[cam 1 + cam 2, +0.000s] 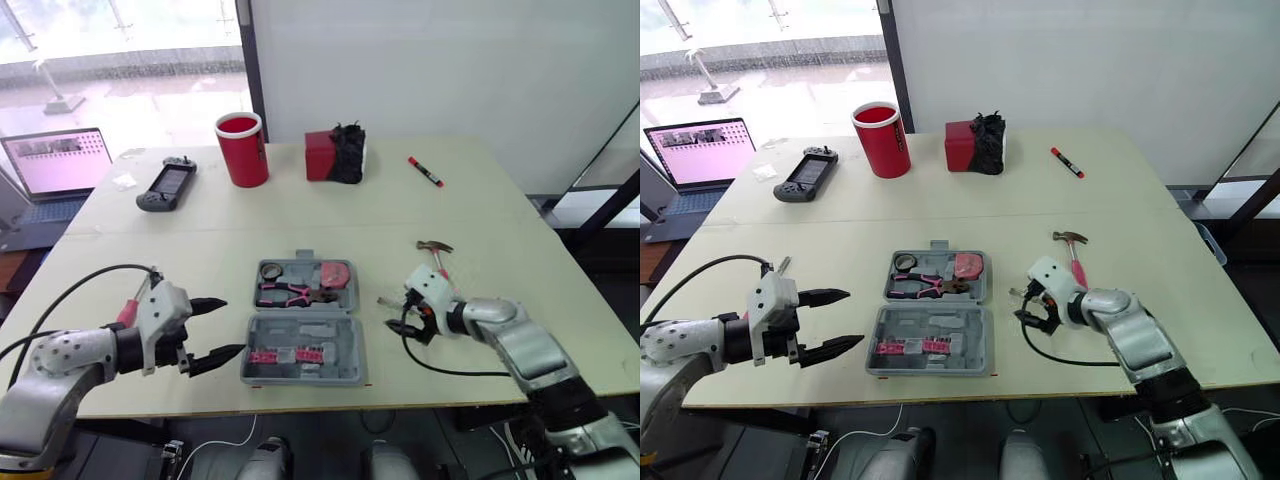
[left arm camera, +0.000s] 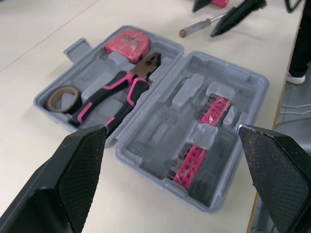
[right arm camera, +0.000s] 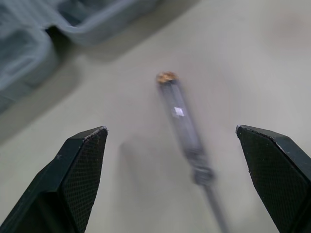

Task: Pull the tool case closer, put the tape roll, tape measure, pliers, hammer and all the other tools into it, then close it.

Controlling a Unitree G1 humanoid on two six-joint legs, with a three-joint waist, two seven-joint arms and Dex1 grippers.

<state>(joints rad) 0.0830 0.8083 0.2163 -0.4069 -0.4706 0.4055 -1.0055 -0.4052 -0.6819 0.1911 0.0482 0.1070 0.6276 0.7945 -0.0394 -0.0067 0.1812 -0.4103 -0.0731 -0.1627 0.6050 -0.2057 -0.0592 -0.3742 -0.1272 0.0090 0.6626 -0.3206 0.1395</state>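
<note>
The screwdriver (image 3: 182, 114) lies on the desk (image 1: 500, 200) just right of the open tool case (image 1: 300, 333), handle toward the case. The right tool (image 1: 1028, 306), fingers spread wide, straddles its shaft. The left tool (image 1: 232, 325), also open, sits across the case, farther off.

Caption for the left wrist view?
Open left end effector faces the open tool case holding pliers, tape roll and tape measure.

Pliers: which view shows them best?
Left wrist view: the pliers lie large in the open tool case, beside tape roll and tape measure. Both eye views show them small in the case's far half.
</note>
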